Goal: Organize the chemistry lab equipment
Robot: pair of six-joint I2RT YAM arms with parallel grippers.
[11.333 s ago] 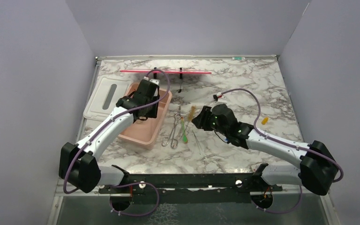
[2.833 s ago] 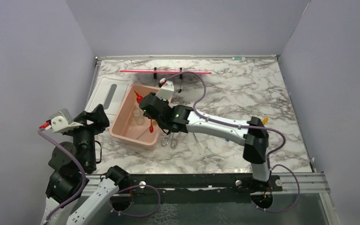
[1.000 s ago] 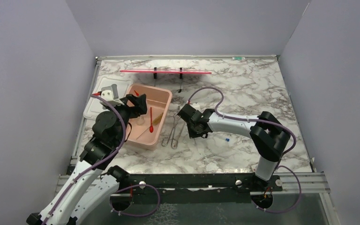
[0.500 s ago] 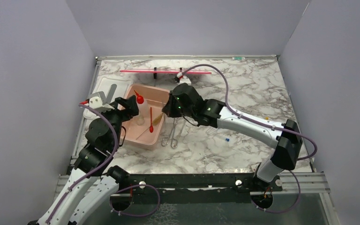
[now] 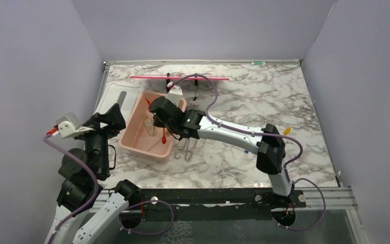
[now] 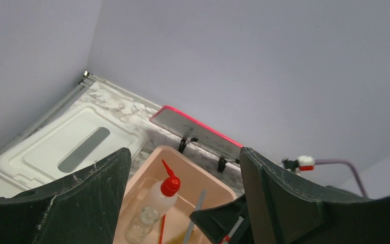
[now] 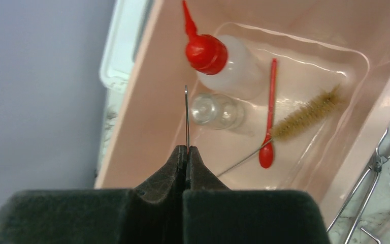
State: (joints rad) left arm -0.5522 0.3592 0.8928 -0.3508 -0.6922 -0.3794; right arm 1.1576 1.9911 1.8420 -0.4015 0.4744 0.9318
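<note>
Black, wide-spread and empty, the left hand [image 6: 183, 195] hangs raised to the left of the pink tub [image 7: 132, 101]. Over the tub the right hand [image 7: 187, 152] is pinched tight on the thin metal tweezers [image 7: 186, 117], whose joined end pokes past the fingertips above the squeeze bottle [image 7: 233, 63], glass vial [image 7: 216, 110] and brush [image 7: 310, 113] lying inside. Those tweezers look light, stiff and slick (likely to swivel in a fingertip pinch); a mid-length hold would suit better. Right of the tub the metal tongs [image 5: 185, 148] lie on the marbled surface [image 5: 264, 96], boxed in by plain grey walls [image 5: 198, 25].
</note>
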